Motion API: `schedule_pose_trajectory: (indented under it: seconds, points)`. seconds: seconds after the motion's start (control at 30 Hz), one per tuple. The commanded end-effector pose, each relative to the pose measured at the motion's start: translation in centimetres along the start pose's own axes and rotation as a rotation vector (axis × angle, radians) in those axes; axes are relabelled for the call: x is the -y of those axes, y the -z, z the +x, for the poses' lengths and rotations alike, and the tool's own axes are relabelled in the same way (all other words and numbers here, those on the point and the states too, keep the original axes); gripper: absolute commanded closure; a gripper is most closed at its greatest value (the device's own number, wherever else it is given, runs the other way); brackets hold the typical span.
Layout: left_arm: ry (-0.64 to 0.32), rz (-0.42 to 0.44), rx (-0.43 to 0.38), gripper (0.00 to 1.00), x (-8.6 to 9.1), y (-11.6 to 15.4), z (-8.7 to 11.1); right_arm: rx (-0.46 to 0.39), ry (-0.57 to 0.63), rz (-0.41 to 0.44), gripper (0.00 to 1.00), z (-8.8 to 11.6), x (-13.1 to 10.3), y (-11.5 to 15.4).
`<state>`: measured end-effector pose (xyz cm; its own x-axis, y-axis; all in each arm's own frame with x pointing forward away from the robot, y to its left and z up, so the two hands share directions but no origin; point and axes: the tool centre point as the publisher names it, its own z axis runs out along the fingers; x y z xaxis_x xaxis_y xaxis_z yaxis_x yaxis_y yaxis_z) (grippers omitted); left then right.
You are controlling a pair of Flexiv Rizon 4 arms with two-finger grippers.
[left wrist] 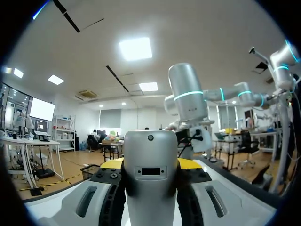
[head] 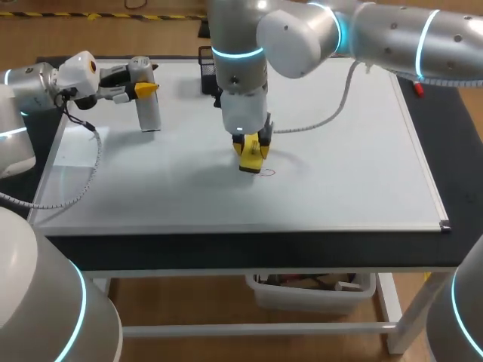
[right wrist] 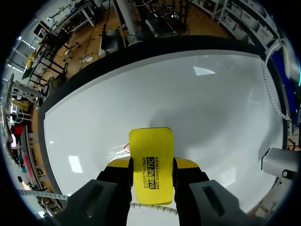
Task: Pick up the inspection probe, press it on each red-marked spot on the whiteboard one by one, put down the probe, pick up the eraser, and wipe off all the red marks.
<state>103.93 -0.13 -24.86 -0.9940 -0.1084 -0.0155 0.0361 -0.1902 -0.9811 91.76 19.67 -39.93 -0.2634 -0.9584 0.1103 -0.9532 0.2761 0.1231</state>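
Jaws of your right gripper clamped on the eraser, at mid whiteboard, well apart from every edge, left gripper clamped on the probe, near the far left corner.

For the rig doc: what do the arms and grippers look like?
Left arm and right arm: silver-grey rounded links, glowing cyan rings at joints, a white cable trailing from each wrist. Left gripper and right gripper: grey-and-black bodies, two fingers with yellow tips.
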Motion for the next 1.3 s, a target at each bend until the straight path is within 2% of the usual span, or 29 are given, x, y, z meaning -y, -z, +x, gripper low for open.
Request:
schedule_pose_trajectory:
  seconds: [0.03,0.33,0.87,1.3]
  points:
    - [0.0,-0.001,0.001,1.0,0.1,0.0,0.0,-0.003,0.003,0.024,1.0,0.4,-0.8,0.0]
    - [0.0,-0.001,0.001,1.0,0.1,0.0,0.0,0.027,0.033,0.048,1.0,0.6,-1.1,-1.1]
    - [0.0,-0.001,0.001,1.0,0.1,0.0,0.0,0.008,0.05,0.027,1.0,0.6,-1.2,-2.4]
    - [0.0,-0.001,0.001,1.0,0.1,0.0,0.0,-0.015,0.021,0.002,1.0,1.6,-1.2,-3.7]
